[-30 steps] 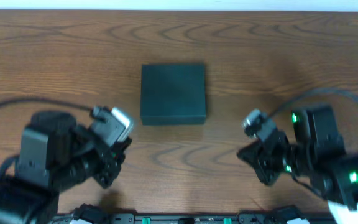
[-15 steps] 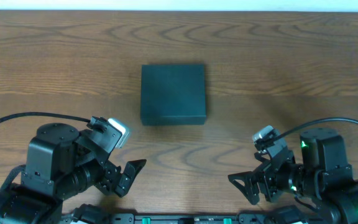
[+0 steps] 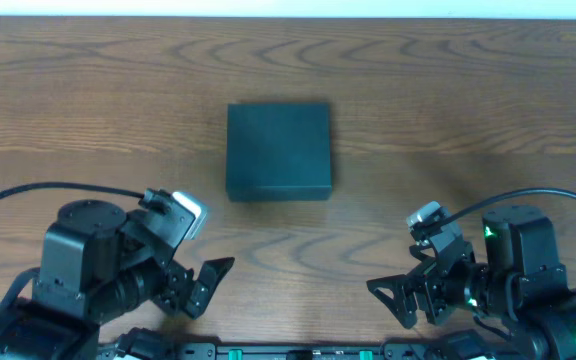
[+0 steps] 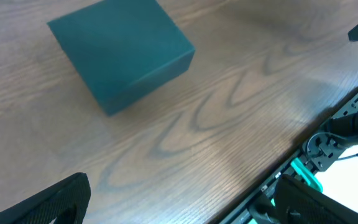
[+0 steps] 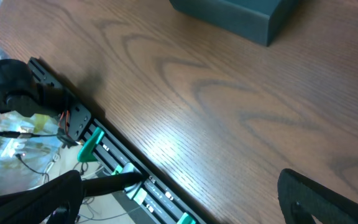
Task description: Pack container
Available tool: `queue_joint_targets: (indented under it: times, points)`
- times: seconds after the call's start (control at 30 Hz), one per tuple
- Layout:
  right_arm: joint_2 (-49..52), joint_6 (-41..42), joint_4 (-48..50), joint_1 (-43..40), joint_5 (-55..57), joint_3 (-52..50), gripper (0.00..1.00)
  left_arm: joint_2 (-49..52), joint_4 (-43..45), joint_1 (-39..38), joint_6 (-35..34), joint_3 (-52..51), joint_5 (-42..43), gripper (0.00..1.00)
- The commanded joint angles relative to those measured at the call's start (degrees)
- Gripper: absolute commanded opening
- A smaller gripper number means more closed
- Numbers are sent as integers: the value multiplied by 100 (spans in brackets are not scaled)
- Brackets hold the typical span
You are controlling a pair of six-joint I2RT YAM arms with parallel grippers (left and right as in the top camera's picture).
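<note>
Well beyond left fingers (image 3: pixel 211 278) and right fingers (image 3: pixel 388 295), the container (image 3: pixel 279 150), untouched.

Black arms (image 3: pixel 83 262) — black cables (image 3: pixel 48 184), green lights (image 3: pixel 487 232)

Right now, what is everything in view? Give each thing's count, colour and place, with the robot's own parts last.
container: one, matte dark teal, closed, mid-table, apart from both arms
table: one, brown wood grain, under everything
rail: one, black with green parts, along the table's near edge
cables: two, black, one arching from each arm
left gripper: one, black, near-left, fingers open, holding nothing
right gripper: one, black with green lights on its arm, near-right, fingers open, holding nothing
</note>
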Motion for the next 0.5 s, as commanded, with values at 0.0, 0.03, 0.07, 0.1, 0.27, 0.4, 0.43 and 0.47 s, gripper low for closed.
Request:
queue_joint_targets:
  times: [0.0, 0.03, 0.07, 0.1, 0.27, 0.4, 0.43, 0.47]
  points:
    - [-4, 90, 11, 74, -24, -42, 99, -240, -136, 66, 55, -35, -505, 95]
    - [-4, 90, 13, 74, -22, -42, 99, -321, -83, 90, 55, -63, -573, 95]
    - [-4, 90, 13, 74, -22, -42, 99, -437, 74, 144, 57, -142, -595, 95]
    - [-4, 90, 11, 74, -24, -42, 99, -557, 284, 208, 48, -249, -734, 95]
    - [-4, 90, 13, 74, -24, -42, 99, -1600, 1897, 798, -535, -1740, -1991, 96]
    - [-4, 90, 11, 74, -24, -42, 99, -2503, 2664, 1279, -1137, -3123, -2389, 95]
    - [-4, 90, 13, 74, -22, -42, 99, -2719, 2793, 1377, -1200, -3418, -2404, 95]
    - [-4, 90, 11, 74, -24, -42, 99, -2922, 2898, 1458, -1237, -3687, -2406, 95]
